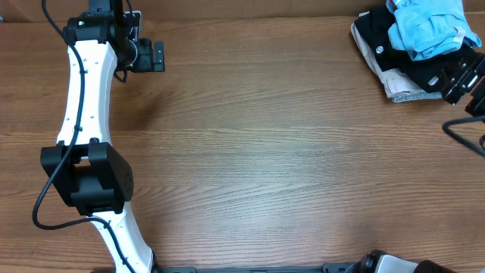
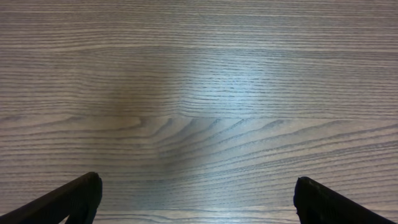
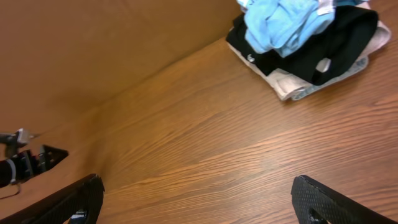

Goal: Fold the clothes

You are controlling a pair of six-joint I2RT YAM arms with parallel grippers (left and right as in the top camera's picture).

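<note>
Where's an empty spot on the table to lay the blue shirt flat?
The big bare middle of the table, between the left arm and the clothes pile, is free. The far right corner is crowded: blue T-shirt on the black garment and white garment, right gripper beside them.

— Where does the pile sit?
— In the far right corner of the worktop (image 1: 288, 152). The T-shirt (image 1: 428, 26) lies on top, on the garment with round logos (image 1: 373, 42), and that lies on a folded garment (image 1: 402, 83).
— And the arms?
— The right fingers (image 3: 336, 202) are near the pile, off its near right side. The left arm (image 1: 82, 106) runs along the left edge, and the left fingers (image 2: 62, 202) are over the far left corner, well apart from the pile.
</note>
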